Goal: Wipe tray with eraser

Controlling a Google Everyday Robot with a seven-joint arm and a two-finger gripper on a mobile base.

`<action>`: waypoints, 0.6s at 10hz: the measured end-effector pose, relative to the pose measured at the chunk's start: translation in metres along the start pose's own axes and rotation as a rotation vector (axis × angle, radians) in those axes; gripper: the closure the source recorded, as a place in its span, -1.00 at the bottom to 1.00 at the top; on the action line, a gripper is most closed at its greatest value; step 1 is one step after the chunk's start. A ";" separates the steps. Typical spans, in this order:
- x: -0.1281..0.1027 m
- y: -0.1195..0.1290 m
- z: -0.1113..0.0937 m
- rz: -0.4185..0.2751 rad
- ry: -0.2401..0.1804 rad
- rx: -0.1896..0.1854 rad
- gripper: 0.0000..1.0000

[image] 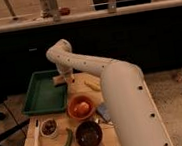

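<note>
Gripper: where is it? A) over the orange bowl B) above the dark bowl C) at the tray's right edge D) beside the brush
C: the gripper is at the right edge of the tray, with the eraser at its tip.
</note>
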 end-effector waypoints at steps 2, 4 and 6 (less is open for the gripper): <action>-0.013 -0.001 -0.009 -0.048 0.007 0.038 0.95; -0.030 0.000 -0.008 -0.100 -0.013 0.044 0.95; -0.050 0.001 -0.005 -0.152 -0.042 0.043 0.95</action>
